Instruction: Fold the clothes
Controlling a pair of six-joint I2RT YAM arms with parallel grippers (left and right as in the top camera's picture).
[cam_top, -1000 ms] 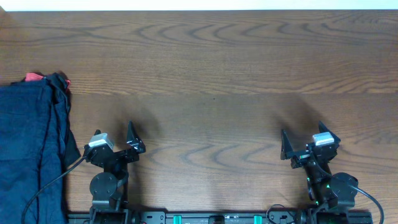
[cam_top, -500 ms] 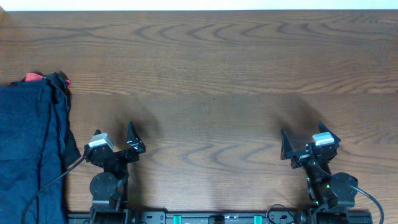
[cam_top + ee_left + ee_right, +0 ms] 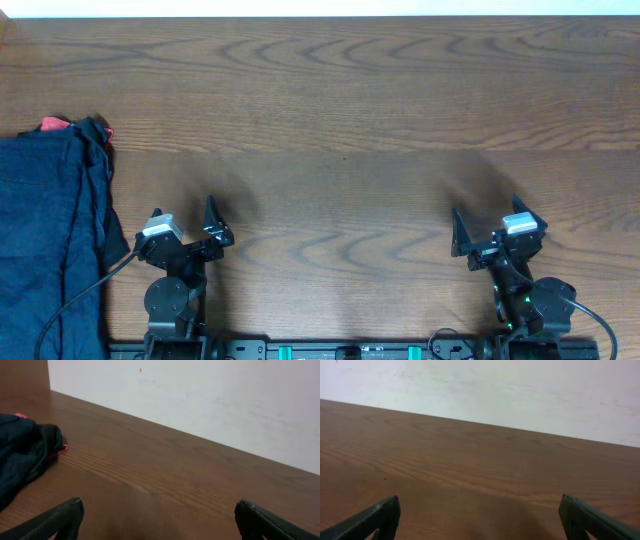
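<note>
The left end effector [image 3: 184, 222] stands spread wide with nothing between its fingers, well above the tabletop [image 3: 340, 100] near its front edge. The right end effector [image 3: 488, 225] is spread just as wide and holds nothing either, well apart from the left one on the other side. The clothes [image 3: 48, 240], a wrinkled dark navy heap, lie at the tabletop's left edge beside the left arm, touched by neither end effector, with a red piece [image 3: 52, 124] peeking out at the heap's far end
</note>
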